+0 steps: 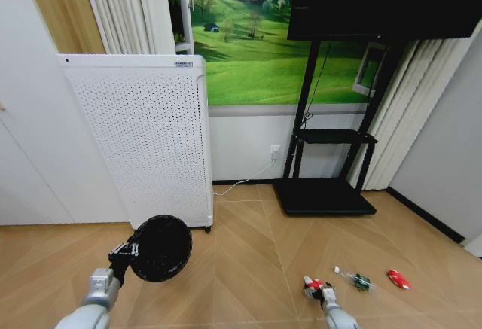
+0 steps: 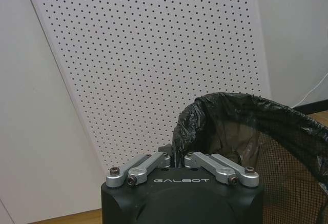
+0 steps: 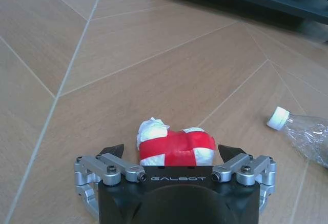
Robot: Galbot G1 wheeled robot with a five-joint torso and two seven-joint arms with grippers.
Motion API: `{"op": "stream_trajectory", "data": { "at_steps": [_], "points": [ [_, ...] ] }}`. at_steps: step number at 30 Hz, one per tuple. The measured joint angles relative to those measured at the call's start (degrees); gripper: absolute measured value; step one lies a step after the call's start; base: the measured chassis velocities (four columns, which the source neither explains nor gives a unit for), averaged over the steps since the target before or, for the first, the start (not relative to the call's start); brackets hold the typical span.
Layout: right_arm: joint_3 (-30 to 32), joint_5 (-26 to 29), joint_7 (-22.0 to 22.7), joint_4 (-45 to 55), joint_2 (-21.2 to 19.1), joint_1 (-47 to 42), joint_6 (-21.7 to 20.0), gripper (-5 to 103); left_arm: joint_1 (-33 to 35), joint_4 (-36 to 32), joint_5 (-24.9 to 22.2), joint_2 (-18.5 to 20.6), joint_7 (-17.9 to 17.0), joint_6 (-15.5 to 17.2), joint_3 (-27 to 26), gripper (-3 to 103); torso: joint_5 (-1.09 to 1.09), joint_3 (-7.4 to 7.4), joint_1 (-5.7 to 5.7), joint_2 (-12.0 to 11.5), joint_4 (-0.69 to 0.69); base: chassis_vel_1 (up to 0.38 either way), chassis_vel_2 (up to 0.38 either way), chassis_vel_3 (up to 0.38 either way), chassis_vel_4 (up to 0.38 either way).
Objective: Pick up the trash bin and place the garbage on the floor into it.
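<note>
My left gripper is shut on the rim of the trash bin, a black mesh basket held tilted just off the floor in front of the white cabinet. The left wrist view shows the bin lined with a black bag, its rim pinched by the gripper. Low over the floor, my right gripper is open and straddles the crumpled red-and-white wrapper, one piece of the garbage. In the head view the wrapper lies by that gripper. A clear bottle and a flat red piece lie further right.
A tall white perforated cabinet stands against the wall behind the bin. A black TV stand with a wheeled base sits at the back right, and a white cable runs along the wall. Open wood floor lies between the two arms.
</note>
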Motion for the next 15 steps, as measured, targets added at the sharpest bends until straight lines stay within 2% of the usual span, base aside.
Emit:
{"op": "stream_trajectory", "data": {
  "at_steps": [6,9,10,12,13,15],
  "points": [
    [0.7,-1.2,-2.0,-0.5,0.7,-0.1,0.6,97,0.1,0.3,0.0,0.1,0.0,-0.2,-0.2,7,-0.02,-0.01,0.0,0.0,-0.02,0.0,0.0,0.0,0.0],
    [1.0,-1.6,-2.8,-0.7,0.8,-0.1,1.6,82,0.0,0.4,0.0,0.1,0.0,-0.3,-0.1,7,0.03,-0.01,0.0,0.0,0.02,0.0,0.0,0.0,0.0],
    [1.0,-1.6,-2.8,-0.7,0.8,-0.1,1.6,82,0.0,0.4,0.0,0.1,0.0,-0.3,-0.1,7,0.03,-0.01,0.0,0.0,0.02,0.0,0.0,0.0,0.0],
    [1.0,-1.6,-2.8,-0.3,0.5,-0.4,1.8,70,-0.2,0.4,0.0,0.1,0.0,-0.3,0.0,7,0.07,0.0,0.0,0.0,0.03,0.0,0.0,0.0,0.0],
    [1.0,-1.6,-2.8,-0.3,0.5,-0.4,1.8,70,-0.2,0.4,0.0,0.1,0.0,-0.3,0.0,7,0.07,0.0,0.0,0.0,0.03,0.0,0.0,0.0,0.0],
    [1.2,-1.5,-2.8,0.1,-0.1,-0.7,1.8,60,-0.3,0.3,0.0,0.1,-0.1,-0.3,0.2,7,0.06,0.01,0.0,0.0,0.01,0.0,0.0,0.0,0.0]
  ]
}}
